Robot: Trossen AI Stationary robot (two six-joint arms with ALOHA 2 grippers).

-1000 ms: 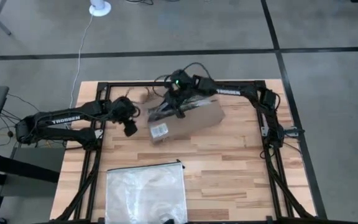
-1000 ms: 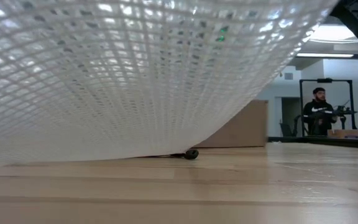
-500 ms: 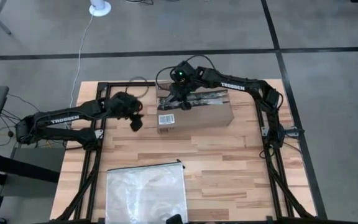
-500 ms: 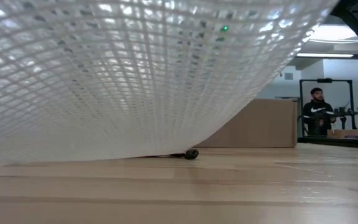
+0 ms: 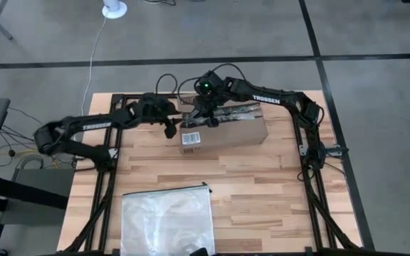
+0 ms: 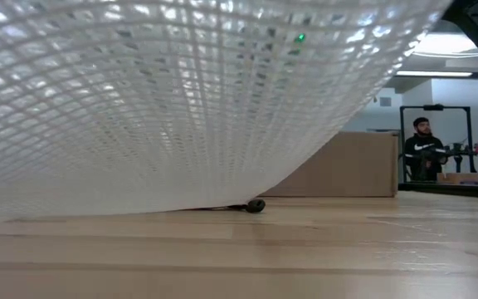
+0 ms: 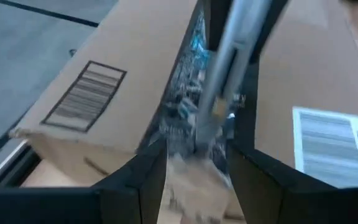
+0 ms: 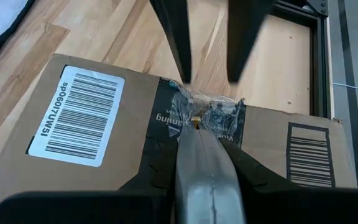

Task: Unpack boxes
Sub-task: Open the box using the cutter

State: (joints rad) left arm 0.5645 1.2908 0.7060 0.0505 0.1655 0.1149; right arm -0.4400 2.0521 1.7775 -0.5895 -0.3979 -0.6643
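The brown cardboard box (image 5: 226,131) lies on the table's far half, its long sides along the far edge. A white barcode label (image 5: 191,137) and a dark printed tape strip (image 8: 165,121) are on its top. My right gripper (image 5: 206,119) hovers over the box's left part, shut on a grey flat tool (image 8: 204,165). The tool's tip reaches the crumpled tape (image 8: 215,111) at the box's left end. My left gripper (image 7: 194,180) is open at that end, with its fingers (image 8: 176,43) on either side of the crumpled tape. My right gripper pinches the grey tool's rear part (image 8: 207,193) between its two fingers. The tool runs forward along the fingers, slanting down toward the table's left. Its tip (image 8: 194,127) rests on the crumpled tape on the box's top. Whether my left gripper touches the tape, I cannot tell.
A clear plastic zip bag (image 5: 167,219) lies at the table's near edge and fills most of the low view (image 6: 139,100). Bare wood lies between it and the box. A black frame (image 5: 308,153) runs along the table's sides. A person (image 6: 424,149) is in the room behind.
The box has turned about on the table, from askew to lying along the far edge, with my right gripper staying on top of it. My left gripper has gone toward the table's right and far edges, up to the box's left end.
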